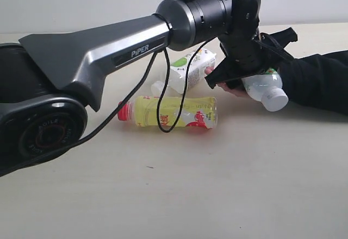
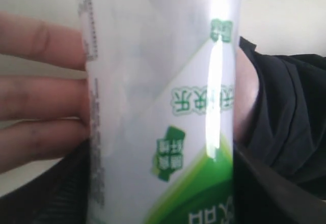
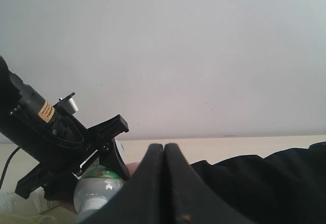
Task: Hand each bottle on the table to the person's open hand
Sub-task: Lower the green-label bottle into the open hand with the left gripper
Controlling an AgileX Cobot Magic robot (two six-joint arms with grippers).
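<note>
The green-white labelled bottle (image 1: 265,88) is gripped between the widely parted jaws of the left gripper (image 1: 253,60), cap tilted downward, against the person's open hand (image 2: 41,99). Its contents cannot be told. The right gripper (image 3: 164,158) is closed on nothing. The yellow bottle (image 1: 174,111), filled with yellow drink, and the squarish white bottle (image 1: 191,68) are laid on the table (image 1: 217,184).

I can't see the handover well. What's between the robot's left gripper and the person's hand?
The clear bottle with green-white label, held in the left gripper, fills the gap to the person's open hand. The left wrist view shows it best.
</note>
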